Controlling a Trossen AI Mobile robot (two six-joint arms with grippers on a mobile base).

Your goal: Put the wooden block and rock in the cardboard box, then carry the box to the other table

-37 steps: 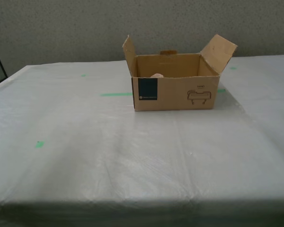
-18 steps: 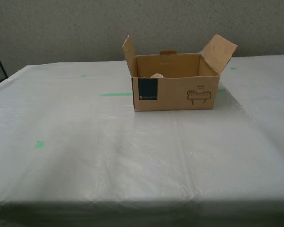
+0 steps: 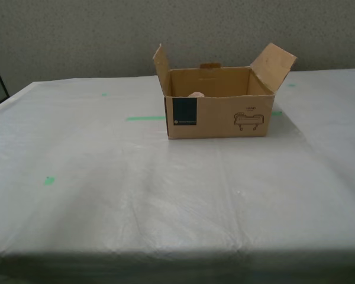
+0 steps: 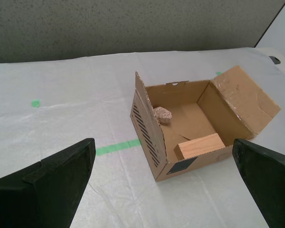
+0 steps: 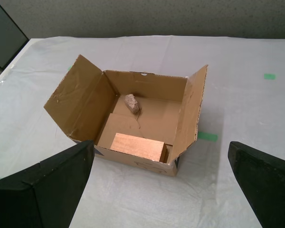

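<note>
The cardboard box [image 3: 216,115] stands open on the whitish-grey table [image 3: 165,195], its side flaps up. Inside it lie the wooden block [image 4: 199,146] [image 5: 137,146], against the labelled front wall, and the rock [image 4: 163,114] [image 5: 131,103], near the back wall. Only the top of the rock [image 3: 195,94] shows over the rim in the exterior view. My first gripper [image 5: 159,145] and my second gripper [image 4: 162,145] both hover above and short of the box, open, with nothing between their fingers. Neither arm appears in the exterior view.
A green tape line [image 3: 145,118] runs out from under the box, toward the exterior view's left. A small green mark [image 3: 49,180] lies nearer the front. A grey speckled wall [image 3: 77,35] stands behind the table. The table's near edge crosses the bottom of the exterior view.
</note>
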